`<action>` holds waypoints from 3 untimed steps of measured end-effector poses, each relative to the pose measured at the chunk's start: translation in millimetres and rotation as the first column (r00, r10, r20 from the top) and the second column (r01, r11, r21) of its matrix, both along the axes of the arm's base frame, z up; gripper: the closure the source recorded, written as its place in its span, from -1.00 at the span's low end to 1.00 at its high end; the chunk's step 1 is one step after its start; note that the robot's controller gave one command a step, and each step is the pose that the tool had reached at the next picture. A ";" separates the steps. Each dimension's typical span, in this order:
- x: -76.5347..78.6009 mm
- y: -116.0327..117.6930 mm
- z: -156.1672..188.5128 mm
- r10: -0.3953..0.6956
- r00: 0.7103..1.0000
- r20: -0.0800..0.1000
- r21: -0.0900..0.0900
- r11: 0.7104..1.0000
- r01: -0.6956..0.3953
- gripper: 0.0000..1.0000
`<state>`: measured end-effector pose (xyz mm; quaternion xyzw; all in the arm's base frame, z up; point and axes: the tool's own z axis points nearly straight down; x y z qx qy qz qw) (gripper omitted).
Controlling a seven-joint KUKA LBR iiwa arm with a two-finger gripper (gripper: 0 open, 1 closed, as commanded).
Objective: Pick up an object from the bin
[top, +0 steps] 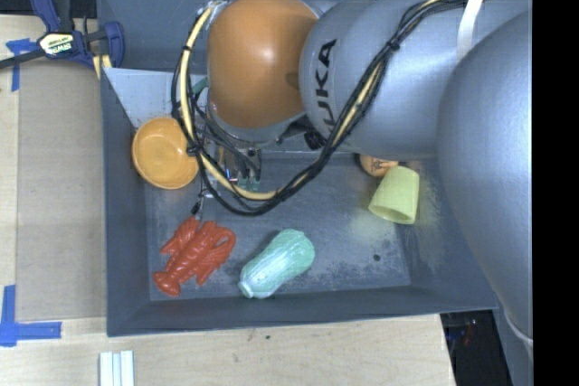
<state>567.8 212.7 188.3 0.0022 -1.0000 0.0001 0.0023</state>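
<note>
My gripper [232, 162] hangs below the arm's wrist over the left half of the bin, its body dark and wrapped in cables. An orange bowl [163, 155] lies just to its left, close against it. Below it, near the bin's front left, a red toy lobster [194, 253] lies on the floor. A pale green toy cabbage [277, 263] rests to the lobster's right. Nothing shows held in the gripper.
A yellow-green cup [396, 194] lies on its side at the bin's right, with a small orange thing [375, 164] half hidden behind it under the arm. The big grey arm covers the bin's back and right.
</note>
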 end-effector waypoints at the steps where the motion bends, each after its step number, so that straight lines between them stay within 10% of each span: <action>1: 1.6 -1.5 5.1 -0.004 1.000 0.007 0.001 1.000 0.004 -1.00; 2: -65.1 -17.9 -115.7 0.617 0.787 0.004 0.002 0.787 -0.617 -1.00; 3: -54.2 -21.7 -56.4 0.369 0.929 0.015 0.000 0.929 -0.369 -1.00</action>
